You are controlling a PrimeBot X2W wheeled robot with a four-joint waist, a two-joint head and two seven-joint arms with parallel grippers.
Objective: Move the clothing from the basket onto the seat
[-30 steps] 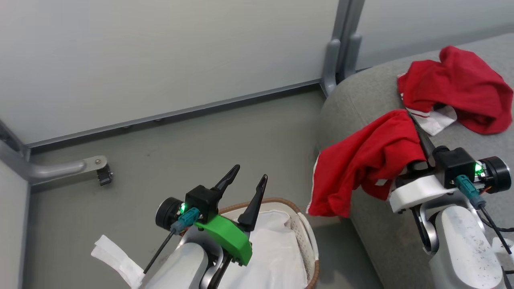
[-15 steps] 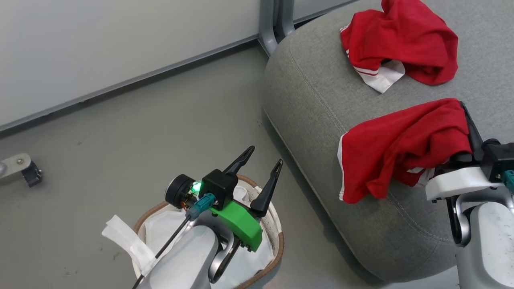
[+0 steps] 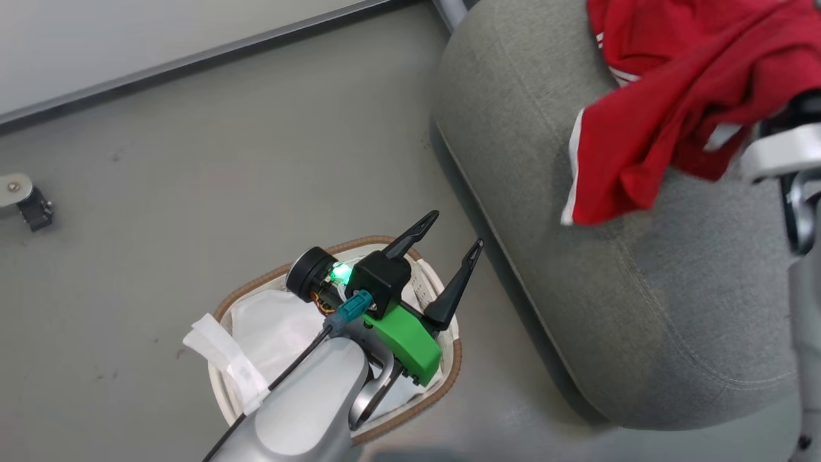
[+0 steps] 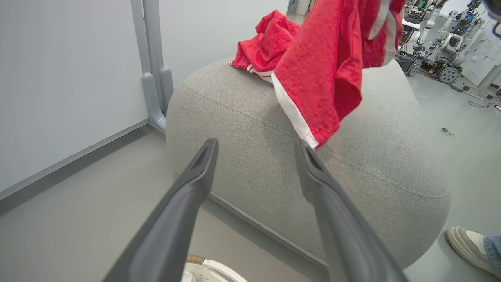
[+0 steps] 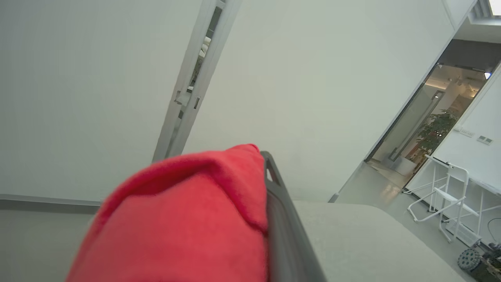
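Observation:
A red garment with white trim [image 3: 632,154] hangs from my right gripper [image 5: 261,162], which is shut on it above the grey seat [image 3: 648,308]. The cloth covers one finger; the other dark finger [image 5: 283,231] shows beside it. The gripper's white wrist [image 3: 777,153] is at the right edge. Another red garment [image 4: 270,43] lies on the seat behind the held one. My left gripper [image 3: 458,229] stands open and holds nothing above the basket [image 3: 450,375], where I see the white liner [image 3: 269,327] and no red cloth.
A white strip [image 3: 224,359] hangs from my left arm's cable. The grey floor runs to a partition wall with a post [image 4: 154,78]. A caster foot [image 3: 29,206] stands at the far left. A person's shoe [image 4: 469,244] is beside the seat; other robots [image 4: 438,58] stand beyond.
The head camera has swung, shifting the whole picture. The held garment has gone further over the seat and now overlaps the lying one. My left gripper stays open over the basket.

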